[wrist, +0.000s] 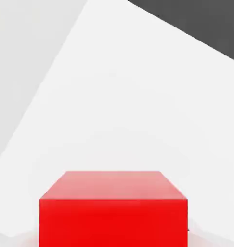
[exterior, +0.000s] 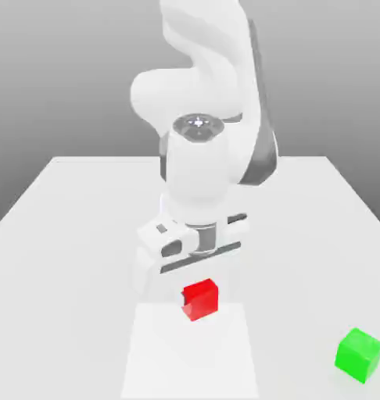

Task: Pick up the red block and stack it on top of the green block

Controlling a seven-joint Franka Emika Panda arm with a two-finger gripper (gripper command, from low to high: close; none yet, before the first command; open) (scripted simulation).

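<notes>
From where I stand, the red block (exterior: 200, 300) is the thing to steer by. In the exterior view it sits near the middle of the white table (exterior: 60, 234), at the far edge of a paler rectangular patch (exterior: 146, 351) that runs from the block towards the camera. The cube is turned a little, so its top and two side faces show, all plain and glossy.

Right above the red block hangs the gripper (exterior: 195, 269), with its broad white hand pointing straight down. The hand's lower edge is just over the cube's top face, and the cube pokes out below it, slightly to the exterior view's right of the hand's centre. I cannot tell whether the gripper is spread, closed or gripping the block. Above the red block the white arm (exterior: 201, 94) rises in thick rounded segments, with a round cap on its wrist joint.

The green block (exterior: 359, 355) is well apart from the red block, off to the exterior view's right and nearer the camera. It rests alone on the table, close to the table's corner, and is also turned a little.

In the hand view the red block (wrist: 114, 212) looms close, showing its top face and one bright side face square on. Beyond it the table (wrist: 138, 106) spreads out pale and bare. Past the table's far edge is a dark grey backdrop (wrist: 201, 24).
</notes>
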